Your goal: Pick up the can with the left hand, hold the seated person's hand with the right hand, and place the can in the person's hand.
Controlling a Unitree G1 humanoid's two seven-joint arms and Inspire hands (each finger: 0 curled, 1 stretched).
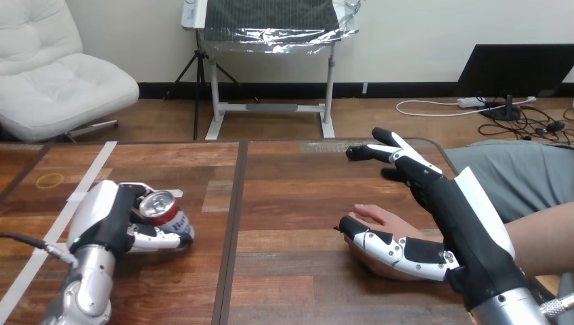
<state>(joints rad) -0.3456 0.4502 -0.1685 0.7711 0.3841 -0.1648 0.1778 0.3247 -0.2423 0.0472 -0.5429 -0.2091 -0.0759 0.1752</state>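
A red can (164, 211) with a silver top stands on the wooden table (298, 196) at the left. My left hand (112, 220) is shut on it, with fingers behind the can and the thumb round its front. At the right, the person's hand (376, 221) rests on the table, its forearm coming in from the right edge. My right hand (452, 210) is over it and open. Its fingers (387, 152) point straight out to the left above the person's hand, well apart from it. The right thumb (379, 244) is in the air above the person's hand, not touching it.
A strip of white tape (80, 186) runs diagonally across the table's left part, with a thin yellow ring (49, 180) beside it. A dark seam (233, 223) divides the tabletop between the can and the person's hand. The person sits at the right side.
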